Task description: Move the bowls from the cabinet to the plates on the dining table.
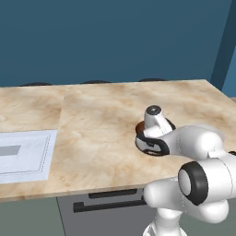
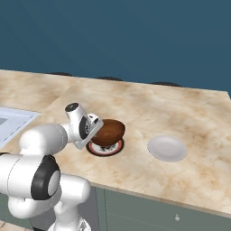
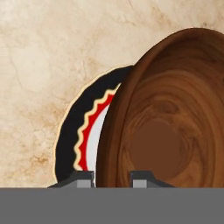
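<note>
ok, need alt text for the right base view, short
The claw grips the rim of a tilted dark wooden bowl just over a red-rimmed plate on the marble dining table. A plain pale plate lies to the right.

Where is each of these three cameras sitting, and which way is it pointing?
Left base view: behind the arm's left, looking forward and down over the dining table; white arm at lower right, gripper beyond.
Right base view: behind the arm's right, same table; arm at lower left, a plain pale plate farther right.
Hand view: on the hand, looking along the fingertips at the wooden bowl gripped by its rim.
Shared: right base and hand views both show this bowl over the patterned plate.
</note>
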